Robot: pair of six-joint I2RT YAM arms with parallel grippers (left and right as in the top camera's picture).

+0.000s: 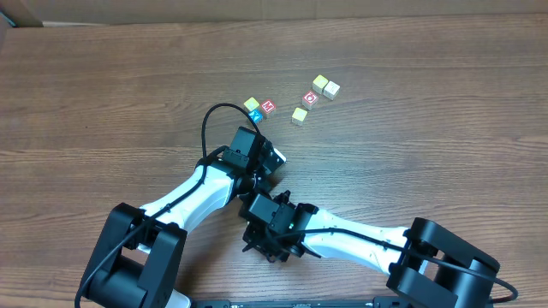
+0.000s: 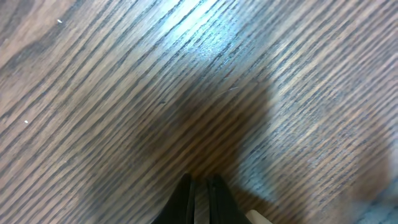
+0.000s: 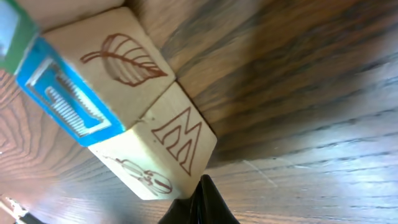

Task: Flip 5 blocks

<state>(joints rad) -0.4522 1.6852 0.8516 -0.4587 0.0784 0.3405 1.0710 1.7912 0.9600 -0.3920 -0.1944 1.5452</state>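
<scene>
Overhead view: seven blocks [image 1: 300, 115] are recorded on the wooden table [image 1: 103, 77], beyond both arms, in two loose clusters.

- **Nearer cluster:** a yellow-green block [image 1: 251, 104], a blue block [image 1: 256, 114] and a red M block [image 1: 268, 106] are set touching or nearly so.
- **Farther cluster:** four blocks in yellow, red and cream are set slightly apart.
- **Spacing:** it is judged to leave most cubes free to be tipped singly.
- **Long axis:** none, the items being cubes. All are laid flat with one face up, their edges skewed to the wood grain.
- **Right wrist view:** three blocks are seen pressed side by side. A leaf face and an outlined M face are turned toward the camera, with a blue picture face to the left.
- **Right gripper** [image 3: 202, 193]: clenched, nothing held, tip just beside the M face; contact cannot be told. A shut tip is judged suited to nudging a cube over.
- **Left gripper** [image 2: 200, 183]: clenched, empty, held over bare table.
</scene>
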